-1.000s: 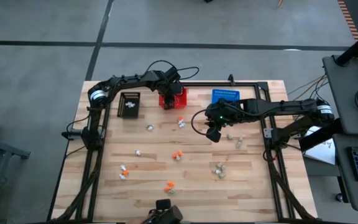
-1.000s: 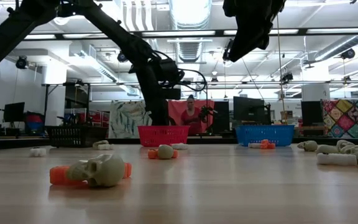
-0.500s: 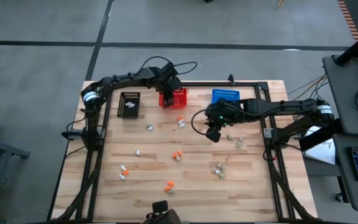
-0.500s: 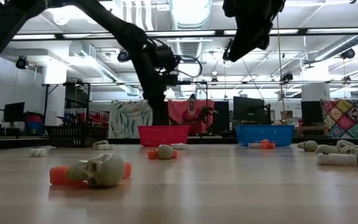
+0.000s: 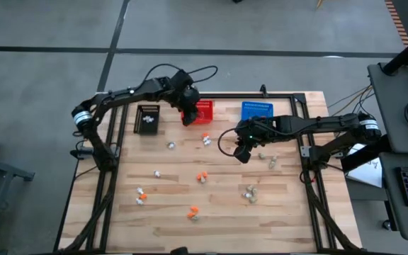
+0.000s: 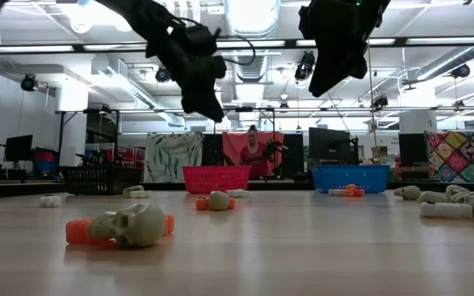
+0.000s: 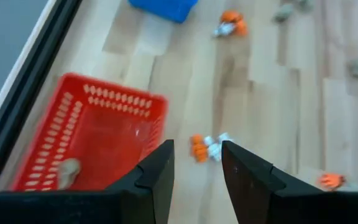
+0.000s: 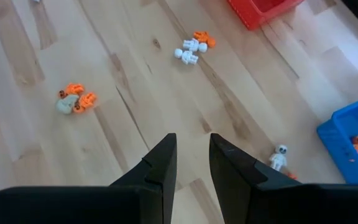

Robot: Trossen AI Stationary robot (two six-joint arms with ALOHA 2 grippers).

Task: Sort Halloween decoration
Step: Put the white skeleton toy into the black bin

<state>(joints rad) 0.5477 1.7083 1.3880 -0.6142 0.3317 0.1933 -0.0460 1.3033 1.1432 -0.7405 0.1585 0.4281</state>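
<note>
Halloween decoration lies scattered on the wooden table: orange pieces, white ones and beige-grey ones. A beige skull on an orange piece lies near the front edge. My left gripper hangs open in the air over the near left corner of the red basket, with nothing between its fingers. A beige piece lies in that basket. My right gripper hangs nearly closed above the table's middle, also with nothing between its fingers.
Three small mesh baskets stand along the far edge: black with white pieces in it, red, and blue with an orange piece. A dark metal frame runs along the table's sides. Bare wood lies between the trinkets.
My left gripper has risen out of the red basket and come a little toward the table's near edge, its wrist rolling as it went. The trinkets and baskets lie as before.
</note>
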